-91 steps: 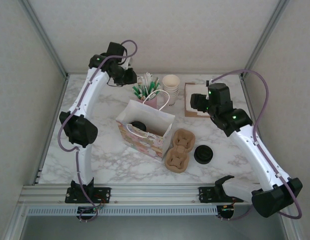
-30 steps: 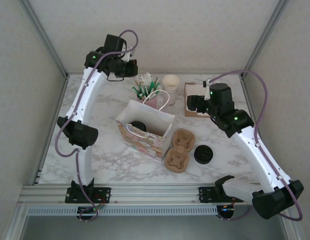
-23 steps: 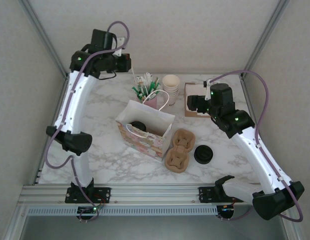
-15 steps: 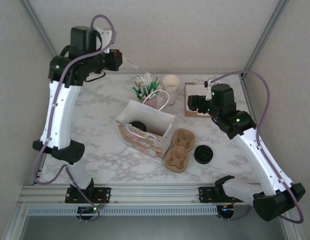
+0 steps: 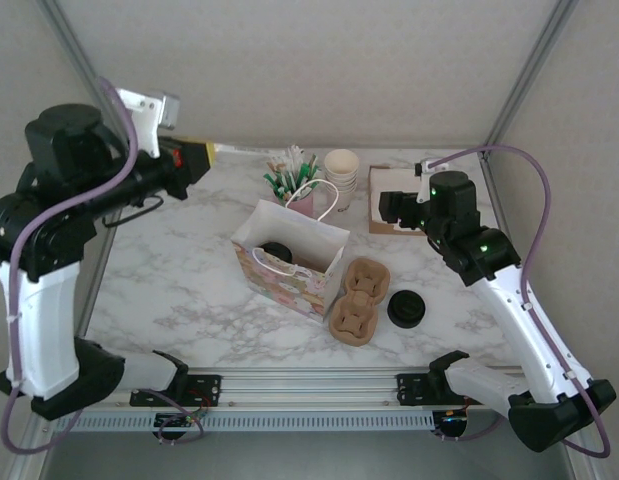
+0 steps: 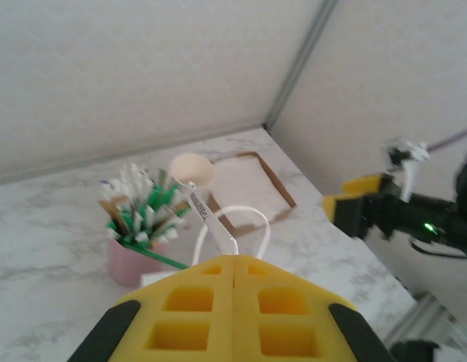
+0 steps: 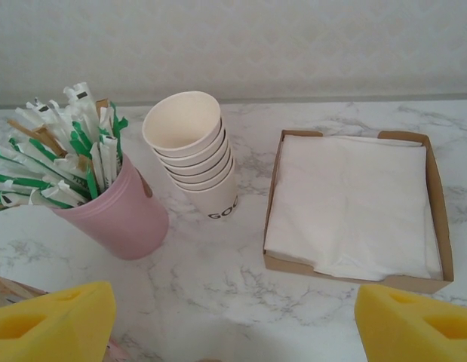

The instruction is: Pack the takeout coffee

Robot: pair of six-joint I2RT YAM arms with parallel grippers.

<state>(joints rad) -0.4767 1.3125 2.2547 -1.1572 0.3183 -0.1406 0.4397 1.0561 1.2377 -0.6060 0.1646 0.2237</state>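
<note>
The takeout coffee (image 5: 276, 252) shows as a dark disc inside the open paper bag (image 5: 301, 268) at mid-table. My left gripper (image 5: 205, 153) is raised high at the far left, well away from the bag. Its yellow fingers (image 6: 293, 317) are shut on a thin white wrapped stick (image 6: 205, 217) that pokes out past the tips. My right gripper (image 5: 393, 207) hovers at the back right over the near edge of the napkin box (image 7: 354, 207). It stands open (image 7: 233, 335) with bare marble between its pads (image 7: 56, 324).
A pink cup of wrapped sticks (image 5: 297, 185) and stacked cream cups (image 5: 341, 166) stand behind the bag. A brown cup carrier (image 5: 356, 298) and a low black round item (image 5: 405, 308) lie right of the bag. The bag's white handle (image 6: 244, 215) loops upward.
My left arm has swung up and to the left, away from the pink cup, carrying the white stick. The right arm has barely moved.
</note>
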